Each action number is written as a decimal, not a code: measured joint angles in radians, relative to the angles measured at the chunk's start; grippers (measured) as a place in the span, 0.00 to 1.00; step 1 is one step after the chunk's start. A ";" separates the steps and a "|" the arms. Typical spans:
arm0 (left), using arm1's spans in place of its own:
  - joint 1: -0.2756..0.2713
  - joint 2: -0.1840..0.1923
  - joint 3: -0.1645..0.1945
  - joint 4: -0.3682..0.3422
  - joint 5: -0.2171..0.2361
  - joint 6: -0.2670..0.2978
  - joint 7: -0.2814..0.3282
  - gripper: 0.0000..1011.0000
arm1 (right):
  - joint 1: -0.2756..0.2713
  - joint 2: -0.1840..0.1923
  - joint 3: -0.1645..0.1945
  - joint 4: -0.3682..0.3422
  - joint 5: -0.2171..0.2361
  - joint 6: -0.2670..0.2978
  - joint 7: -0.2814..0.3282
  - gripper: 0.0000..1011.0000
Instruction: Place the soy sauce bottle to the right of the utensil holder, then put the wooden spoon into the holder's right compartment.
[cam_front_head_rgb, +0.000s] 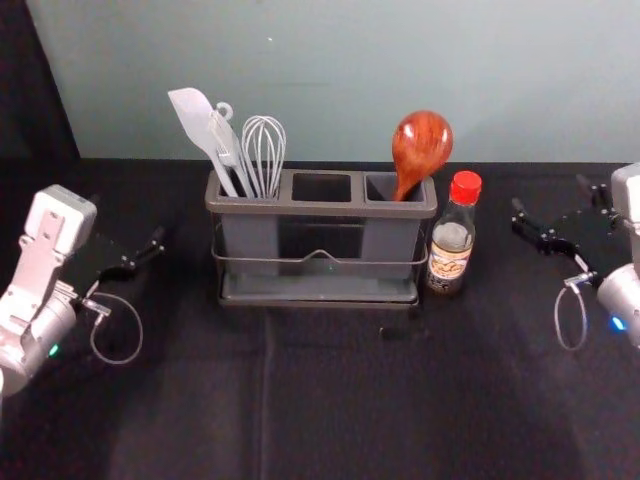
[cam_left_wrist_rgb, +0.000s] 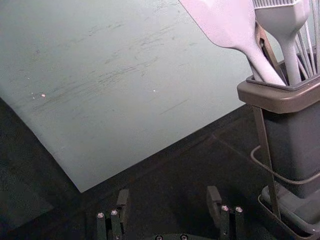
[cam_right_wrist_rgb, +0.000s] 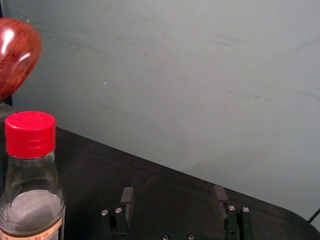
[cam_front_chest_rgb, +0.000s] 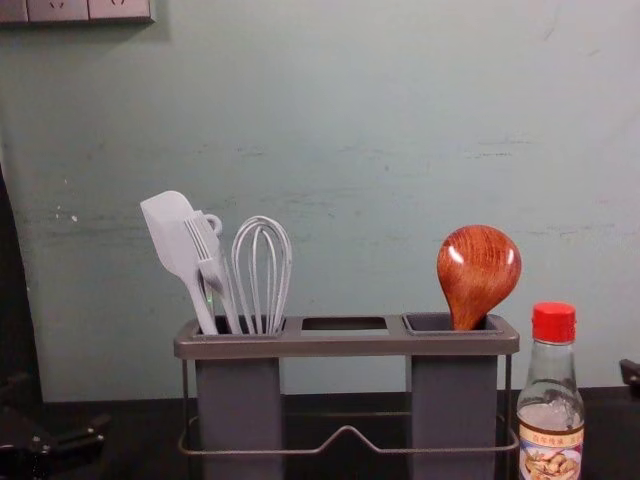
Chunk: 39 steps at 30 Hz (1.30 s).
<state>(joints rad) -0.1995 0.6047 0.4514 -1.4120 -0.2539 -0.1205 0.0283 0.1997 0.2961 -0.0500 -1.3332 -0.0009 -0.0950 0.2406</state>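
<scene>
Black cloth (cam_front_head_rgb: 340, 410) under holder (cam_front_head_rgb: 320, 209), bottle (cam_front_head_rgb: 452, 238)

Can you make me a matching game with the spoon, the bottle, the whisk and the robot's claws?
1. wooden spoon
2. soy sauce bottle
3. whisk
4. left claw and right claw

A. open and empty, out to the sides
B. in the right compartment
C. in the left compartment
D. standing right of the holder

Pairs: 1-B, 2-D, 3-C, 4-A

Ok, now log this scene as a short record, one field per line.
wooden spoon: right compartment, bowl up
soy sauce bottle: upright, right of utensil holder
left compartment: spatula, brush, whisk
left gripper: open, left of holder
right gripper: open, right of bottle
task: both placements look done
</scene>
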 joint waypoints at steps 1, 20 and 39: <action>0.000 0.000 0.000 0.000 0.000 0.000 0.000 0.99 | 0.004 -0.001 -0.003 0.005 0.000 0.000 0.001 0.99; 0.000 0.000 0.000 0.000 0.000 0.000 0.000 0.99 | 0.017 -0.015 -0.036 0.041 0.002 -0.019 -0.008 0.99; 0.000 0.000 0.000 0.000 0.000 0.000 0.000 0.99 | 0.017 -0.015 -0.035 0.040 0.003 -0.016 -0.008 0.99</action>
<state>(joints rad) -0.1995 0.6047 0.4514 -1.4120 -0.2539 -0.1205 0.0283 0.2169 0.2811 -0.0849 -1.2927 0.0018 -0.1112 0.2326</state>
